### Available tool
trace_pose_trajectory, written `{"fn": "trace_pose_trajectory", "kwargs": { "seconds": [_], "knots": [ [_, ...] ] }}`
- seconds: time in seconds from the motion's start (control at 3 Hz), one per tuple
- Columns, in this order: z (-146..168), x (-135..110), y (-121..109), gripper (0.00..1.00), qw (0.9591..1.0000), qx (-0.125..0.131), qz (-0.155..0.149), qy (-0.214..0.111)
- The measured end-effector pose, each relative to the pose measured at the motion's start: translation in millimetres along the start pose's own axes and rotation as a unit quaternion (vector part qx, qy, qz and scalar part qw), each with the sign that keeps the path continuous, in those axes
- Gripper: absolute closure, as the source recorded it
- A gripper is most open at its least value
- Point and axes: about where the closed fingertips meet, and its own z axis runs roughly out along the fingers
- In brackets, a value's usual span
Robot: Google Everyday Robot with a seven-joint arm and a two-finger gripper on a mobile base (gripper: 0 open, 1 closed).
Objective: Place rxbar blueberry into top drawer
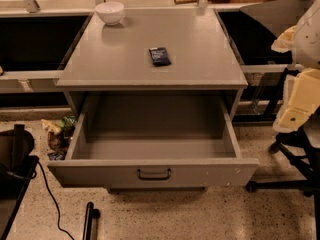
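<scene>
The rxbar blueberry (159,56) is a small dark navy bar lying flat on the grey cabinet top (125,59), right of centre. The top drawer (150,173) below it is pulled wide open toward me, and its inside is bare; the dark pull handle (154,174) is on the front panel. My gripper (293,116), a cream-yellow part at the end of the white arm, is at the right edge of the view. It hangs beside the cabinet's right side, apart from the bar and the drawer, and holds nothing that I can see.
A white bowl (110,12) stands at the back left of the cabinet top. Black wheeled legs (287,156) stand on the floor to the right. Snack bags (57,131) lie on the floor to the left of the drawer. A black object with a cable (15,159) is at the far left.
</scene>
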Motion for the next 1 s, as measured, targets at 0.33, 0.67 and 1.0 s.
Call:
{"fn": "trace_pose_trajectory", "kwargs": {
  "seconds": [0.33,0.67,1.0],
  "knots": [
    [0.0,0.0,0.0,0.0,1.0,0.0,0.0,0.0],
    [1.5,-3.0,-10.1,0.0,0.9999,0.007,0.007,-0.009],
    [15.4,-12.8,-51.0,0.0,0.997,0.019,0.045,-0.059]
  ]
}}
